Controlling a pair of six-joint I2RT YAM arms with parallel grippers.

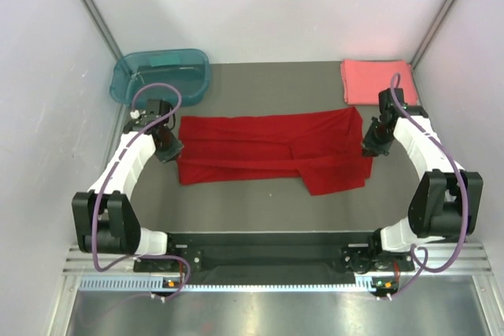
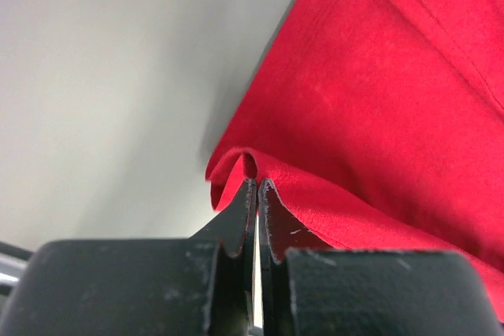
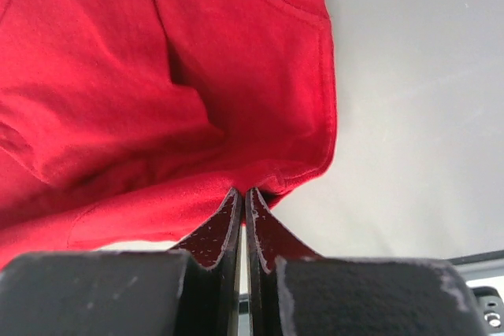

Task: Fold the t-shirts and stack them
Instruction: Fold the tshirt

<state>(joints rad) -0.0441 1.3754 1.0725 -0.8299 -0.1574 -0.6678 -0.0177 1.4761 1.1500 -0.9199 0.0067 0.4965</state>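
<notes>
Far right corner of table: pink shirt, folded, done. Mid-table: red shirt, partly folded into long band. Grip: left claw pinched shut on its left edge, right claw likewise on right edge. Outstanding: finish fold, stack on pink shirt.

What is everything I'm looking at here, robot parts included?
red t-shirt: one, deep red, partly folded, mid-table
coral-pink t-shirt: one, coral-pink, folded rectangle, far right corner
teal tub: one, translucent teal, far left corner
table: one, dark grey, under everything
left arm: one, white and black, near left
right arm: one, white and black, near right
left gripper: one, black, shut on the red t-shirt's left edge
right gripper: one, black, shut on its right edge
</notes>
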